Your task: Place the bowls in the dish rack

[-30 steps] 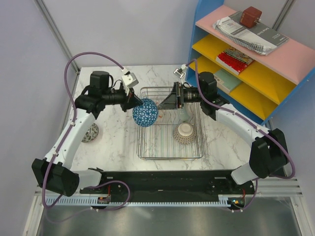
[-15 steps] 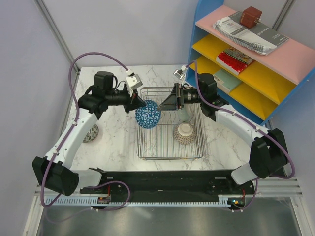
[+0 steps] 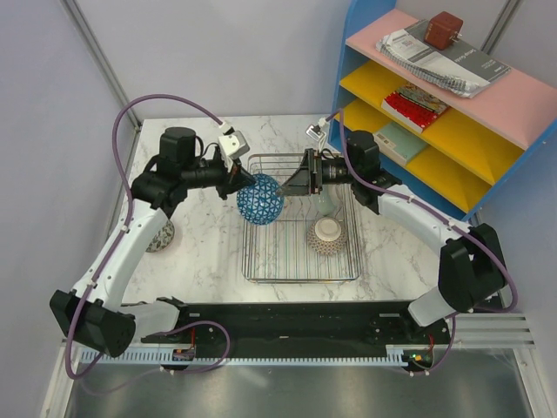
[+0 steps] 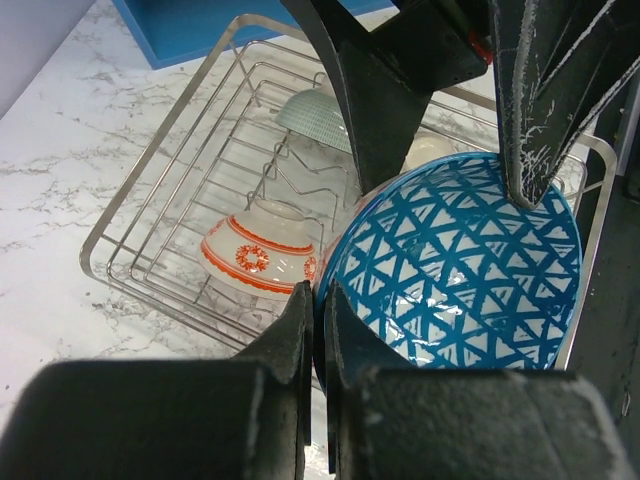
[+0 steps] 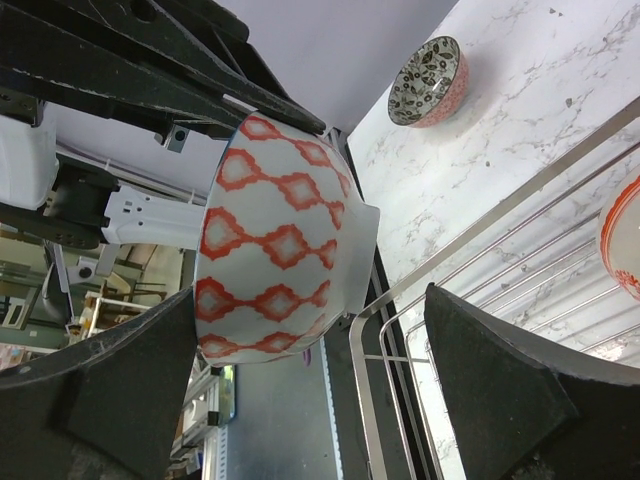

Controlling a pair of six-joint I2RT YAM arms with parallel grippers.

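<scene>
Blue bowl (image 3: pixel 258 198) | rim in left tool (image 4: pixel 318 300) | over rack (image 3: pixel 246 252) edge (left)

**What we see around the work area**

We see a white marble-veined surface (image 3: pixel 209 252) enclosed by pale grey walls. At its far right corner stands a blue shelf unit (image 3: pixel 513 174) with a pink top board (image 3: pixel 522 100) and two yellow shelves below. On the pink board lies a spiral-bound booklet (image 3: pixel 448 59), and a small reddish-brown box (image 3: pixel 444 30) sits on its far end. We find a red-covered book (image 3: pixel 415 106) on the upper yellow shelf and a pale green pad (image 3: pixel 402 142) on the lower one.
</scene>
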